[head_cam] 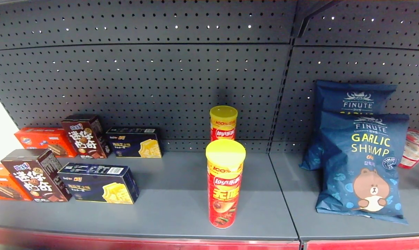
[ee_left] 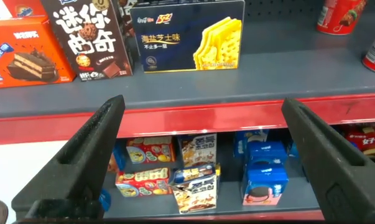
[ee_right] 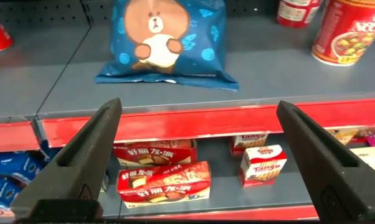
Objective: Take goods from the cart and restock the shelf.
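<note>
Left gripper (ee_left: 203,106) and right gripper (ee_right: 198,107) are both spread wide and empty, facing the shelf (head_cam: 181,194) at its red front lip (ee_left: 237,115). On the shelf are biscuit boxes (head_cam: 98,184) at left, a front chip can (head_cam: 225,184) with a second can (head_cam: 223,123) behind it, and blue snack bags (head_cam: 364,166) at right. One risk — an arm bringing new stock could clip the tall front can near the edge and topple it.

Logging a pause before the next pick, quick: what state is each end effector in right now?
Left end effector: open, holding nothing.
Right end effector: open, holding nothing.
</note>
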Controlling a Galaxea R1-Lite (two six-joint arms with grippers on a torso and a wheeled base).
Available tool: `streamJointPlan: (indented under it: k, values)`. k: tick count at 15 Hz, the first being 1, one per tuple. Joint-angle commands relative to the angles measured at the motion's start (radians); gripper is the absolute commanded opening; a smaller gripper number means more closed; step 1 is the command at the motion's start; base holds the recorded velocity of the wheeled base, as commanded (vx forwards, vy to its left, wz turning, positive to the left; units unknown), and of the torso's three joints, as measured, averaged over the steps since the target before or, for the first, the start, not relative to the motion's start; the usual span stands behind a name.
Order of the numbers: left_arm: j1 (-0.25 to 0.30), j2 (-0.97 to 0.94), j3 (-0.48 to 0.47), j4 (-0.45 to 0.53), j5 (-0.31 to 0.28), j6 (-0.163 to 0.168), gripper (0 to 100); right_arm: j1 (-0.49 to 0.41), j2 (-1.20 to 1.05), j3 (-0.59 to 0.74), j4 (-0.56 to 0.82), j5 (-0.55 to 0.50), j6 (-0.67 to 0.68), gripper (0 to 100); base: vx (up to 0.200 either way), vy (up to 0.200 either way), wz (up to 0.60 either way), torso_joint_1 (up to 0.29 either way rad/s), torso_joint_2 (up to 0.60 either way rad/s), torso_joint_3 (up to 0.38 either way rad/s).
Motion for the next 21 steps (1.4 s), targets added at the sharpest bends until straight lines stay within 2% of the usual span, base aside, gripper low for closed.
streamJointPlan:
  k: [1,21]
  values:
    - [0.001,0.0,0.0,-0.001,0.001,0.0,100,0.001,0.004,0.0,-0.001,0.0,0.001,100,0.0,0.2,0.0,0.002,0.01,0.002]
    - [0.001,0.0,0.0,-0.001,0.001,0.0,100,0.001,0.004,0.0,-0.001,-0.001,0.001,100,0.0,0.01,0.0,0.0,0.0,0.0]
